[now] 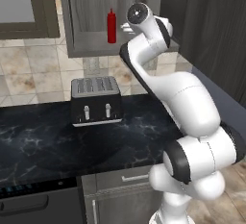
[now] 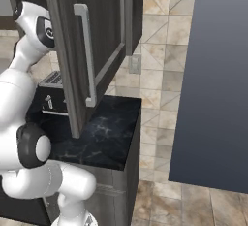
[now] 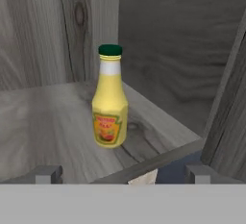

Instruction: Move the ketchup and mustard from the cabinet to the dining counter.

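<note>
The cabinet (image 1: 86, 6) stands open, its door (image 2: 104, 31) swung out towards me. On its shelf the red ketchup (image 1: 111, 26) stands upright, and the arm's wrist (image 1: 138, 14) is raised just to the right of it at the opening. In the hand view the mustard (image 3: 109, 107), yellow with a green cap, stands upright on the wooden shelf (image 3: 43, 122) near its front edge. My gripper (image 3: 124, 174) is open, its fingertips wide apart and short of the mustard, with nothing between them. The dining counter is out of view.
A silver toaster (image 1: 96, 100) sits on the black worktop (image 1: 48, 141) below the cabinet. A glass-fronted cabinet (image 1: 19, 6) hangs to the left. The open door's long bar handle (image 2: 87, 55) juts over the worktop. A tall dark-blue panel (image 2: 218, 74) stands at the right.
</note>
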